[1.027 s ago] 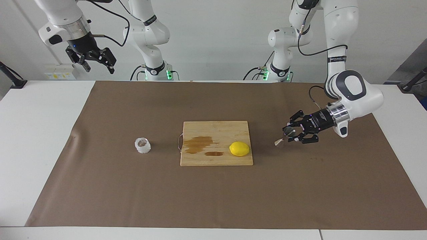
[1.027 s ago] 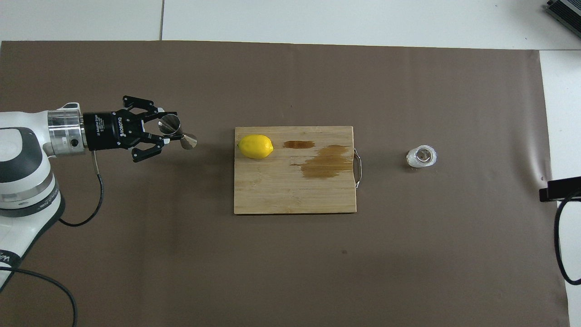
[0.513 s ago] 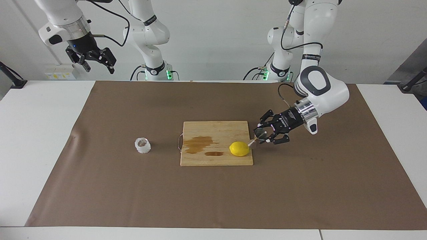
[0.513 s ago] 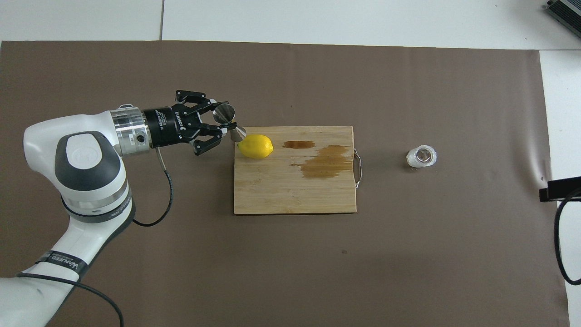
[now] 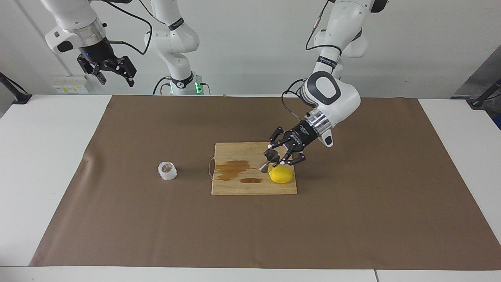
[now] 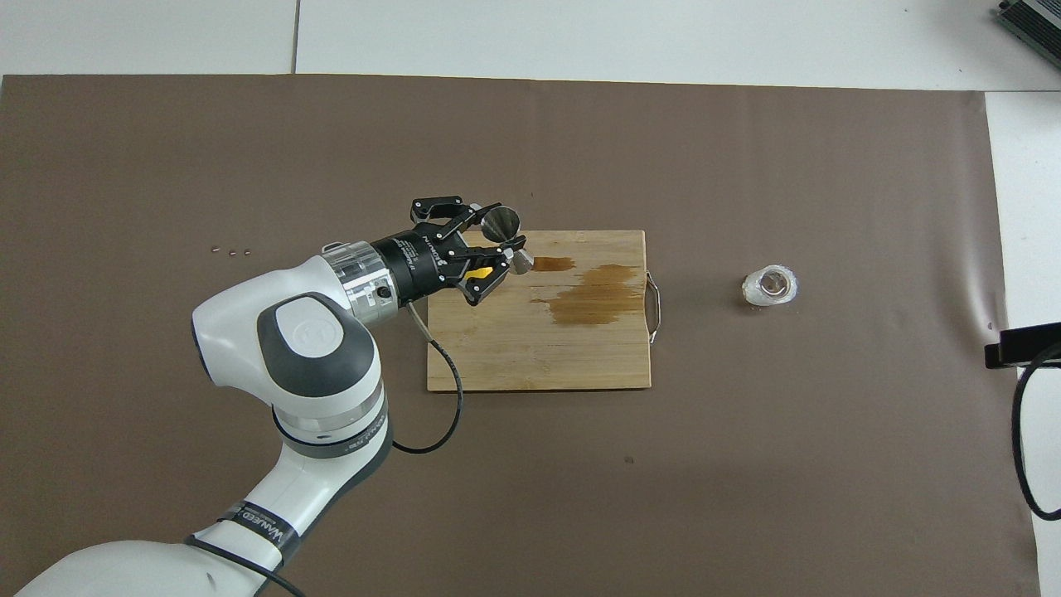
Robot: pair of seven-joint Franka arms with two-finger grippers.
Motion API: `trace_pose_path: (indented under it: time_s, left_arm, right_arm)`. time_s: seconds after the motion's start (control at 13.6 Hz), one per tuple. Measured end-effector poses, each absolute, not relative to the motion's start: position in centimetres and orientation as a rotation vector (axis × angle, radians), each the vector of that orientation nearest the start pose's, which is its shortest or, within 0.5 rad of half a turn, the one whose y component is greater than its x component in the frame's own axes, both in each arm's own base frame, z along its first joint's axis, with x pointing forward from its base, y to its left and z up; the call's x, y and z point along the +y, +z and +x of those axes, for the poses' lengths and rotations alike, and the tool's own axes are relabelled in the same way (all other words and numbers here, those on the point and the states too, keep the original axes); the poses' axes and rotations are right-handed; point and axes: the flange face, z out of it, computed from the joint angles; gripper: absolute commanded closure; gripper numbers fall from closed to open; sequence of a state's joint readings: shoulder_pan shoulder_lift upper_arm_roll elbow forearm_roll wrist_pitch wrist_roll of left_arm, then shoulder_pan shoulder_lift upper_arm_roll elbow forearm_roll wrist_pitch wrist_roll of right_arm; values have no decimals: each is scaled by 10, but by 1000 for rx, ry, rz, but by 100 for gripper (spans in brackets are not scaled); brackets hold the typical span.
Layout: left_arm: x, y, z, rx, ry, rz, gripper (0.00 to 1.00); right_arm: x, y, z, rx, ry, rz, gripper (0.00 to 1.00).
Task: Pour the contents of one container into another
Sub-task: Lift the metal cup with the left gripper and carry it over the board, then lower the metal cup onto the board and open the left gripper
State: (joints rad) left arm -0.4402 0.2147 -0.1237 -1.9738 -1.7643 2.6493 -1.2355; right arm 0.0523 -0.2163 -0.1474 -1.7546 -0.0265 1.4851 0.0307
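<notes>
Carrying the steel jigger point(image 5: 269, 159) tilted above the cutting board point(image 5: 235, 186), the left claw point(image 5: 274, 160) pinches it at the waist, right over the lemon point(image 5: 282, 176).

Judging by the task, the jigger belongs upright near the glass cup point(image 5: 167, 170), which stands on the brown mat point(image 5: 117, 219) well apart, toward the right arm's end of the desk point(image 5: 47, 129), level with the board; setting it down level, clear of the lemon and the wet stains point(image 5: 233, 169), would leave room for a clean pour. Up over the desk's edge at its own end, the right claw point(image 5: 113, 72) waits with fingers spread, holding nothing.
</notes>
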Motion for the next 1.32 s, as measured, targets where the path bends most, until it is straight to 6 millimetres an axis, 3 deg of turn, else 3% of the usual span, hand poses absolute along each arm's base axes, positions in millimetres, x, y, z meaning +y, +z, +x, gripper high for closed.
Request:
trace_pose_path:
  time_s: [0.29, 0.44, 0.95, 1.32]
  left_arm:
    - [-361, 368, 525, 1902, -777, 985, 100]
    - [-380, 361, 526, 1898, -778, 997, 100]
    - [-410, 341, 515, 1840, -744, 1123, 100]
    - [-414, 335, 511, 1837, -735, 1147, 100]
  right_arm:
    - [-56, 641, 474, 193, 87, -3128, 0]
    - [-56, 641, 474, 193, 87, -3128, 0]
    - [-56, 641, 474, 193, 87, -3128, 0]
    - [-56, 641, 474, 193, 87, -3128, 0]
